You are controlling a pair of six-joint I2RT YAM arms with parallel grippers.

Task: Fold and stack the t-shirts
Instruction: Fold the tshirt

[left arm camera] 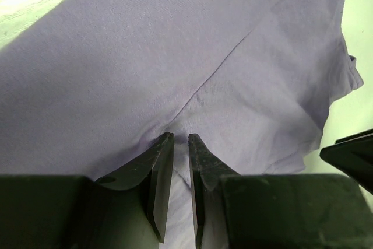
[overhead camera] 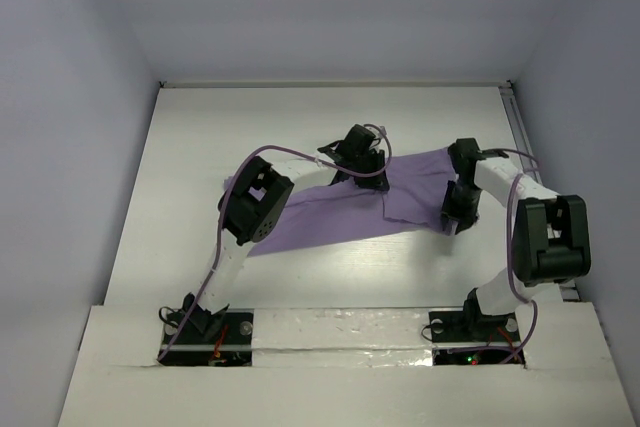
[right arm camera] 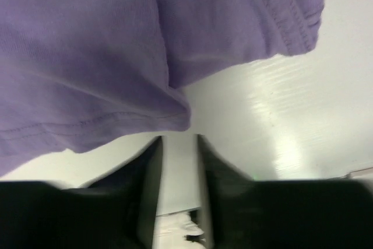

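Left wrist view: your left pincer (left arm camera: 181, 139) is almost closed, its tips pinching a raised ridge of the lavender t-shirt (left arm camera: 175, 51). Creases fan out from the grip and a seam runs diagonally away from it. The cloth fills most of that view.

In the right wrist view, your right pincer (right arm camera: 179, 139) stands narrowly parted with only bare white bench (right arm camera: 280, 103) between its fingers. The t-shirt's stitched hem lies just beyond the tips, ungripped.

From above, the t-shirt lies rumpled across the middle of the bench, reaching towards the right edge. Your left pincer is at its far side and your right pincer at its right end.
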